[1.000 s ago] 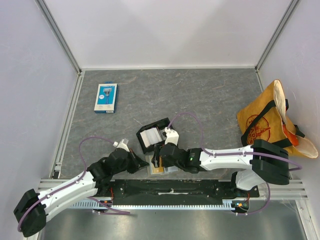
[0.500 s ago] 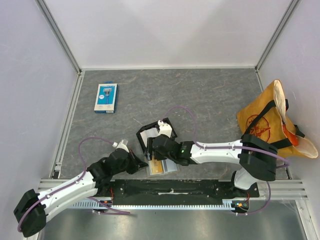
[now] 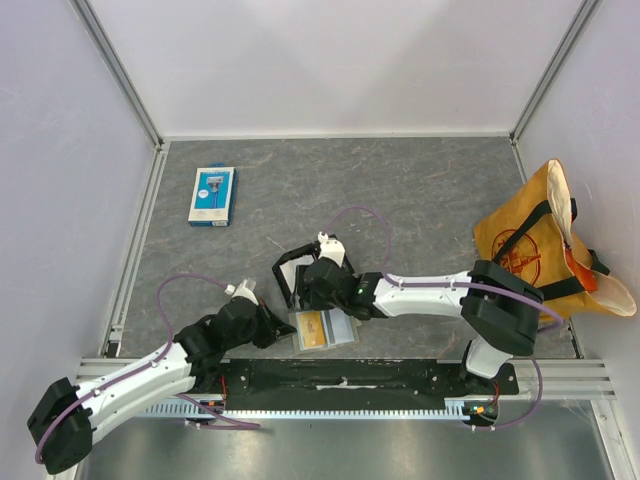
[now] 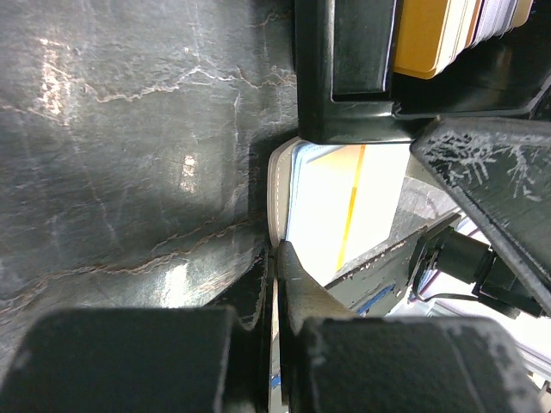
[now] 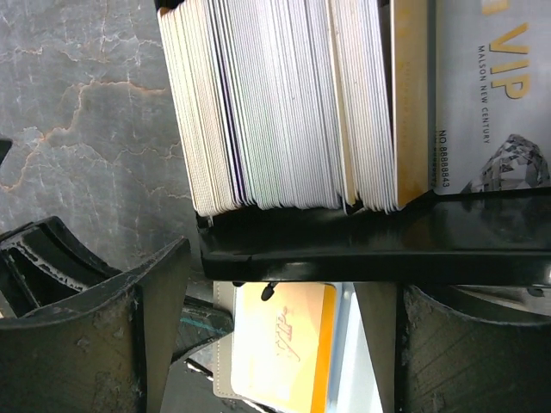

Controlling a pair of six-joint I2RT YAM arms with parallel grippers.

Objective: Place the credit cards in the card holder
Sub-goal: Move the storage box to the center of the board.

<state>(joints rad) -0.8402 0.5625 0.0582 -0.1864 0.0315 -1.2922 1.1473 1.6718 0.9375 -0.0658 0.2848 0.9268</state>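
Card holder point(image 3: 343, 328) lies open nearest the arm bases, yellow card point(image 3: 314, 329) in its pocket. Left gripper point(image 3: 285, 330) is clenched on its left edge. Just behind is a black tray point(image 3: 284, 272) of upright credit cards point(image 5: 267, 103). Right gripper point(image 3: 306, 290) stands over it, fingers spread wide, grasping nothing. Far left: blue-and-white pack point(image 3: 212, 195). Far right: yellow bag point(image 3: 540, 245).

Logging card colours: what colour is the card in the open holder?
Pale yellow card, orange band; clearest in right wrist view.
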